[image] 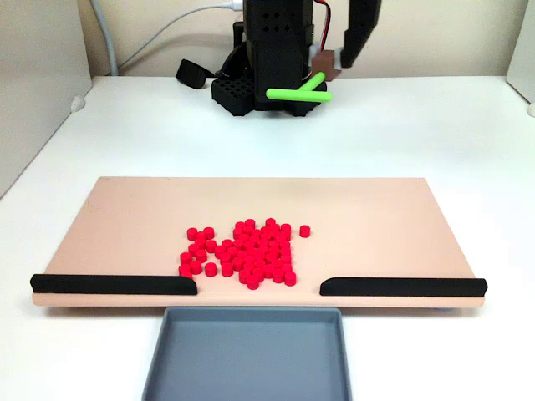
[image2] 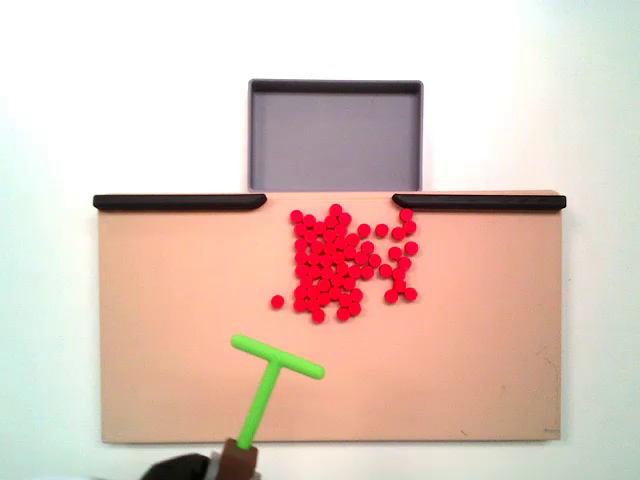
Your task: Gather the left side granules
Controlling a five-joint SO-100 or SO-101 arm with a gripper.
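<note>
Holding the green T-shaped pusher (image2: 268,385) by the foot of its stem, the gripper (image2: 238,460) sits at the bottom edge of the top-down fixed view, jaws closed around the stem through what looks like a brown holder piece. Crossbar points up-right toward the board's middle, well apart from any bead.

Granules (image2: 345,265): dozens of small red cylinders, bunched on the tan board (image2: 160,330) just below the gap between the two black rails (image2: 180,201). One stray sits a little left of the bunch in this view. In the front fixed view the same cluster (image: 247,251) lies just behind the gap, with a looser fringe on its left side.

Layout reads as deliberate: rails fence the board's edge, and the gap between them opens onto the grey tray (image2: 335,87), so anything swept through drops in. Pusher held by the stem end keeps the crossbar free as a broad sweeping face.

Judgement: pusher is not yet engaged with the beads; a sweep would need to start outboard of the loose ones.

No brand, label or writing readable anywhere.
</note>
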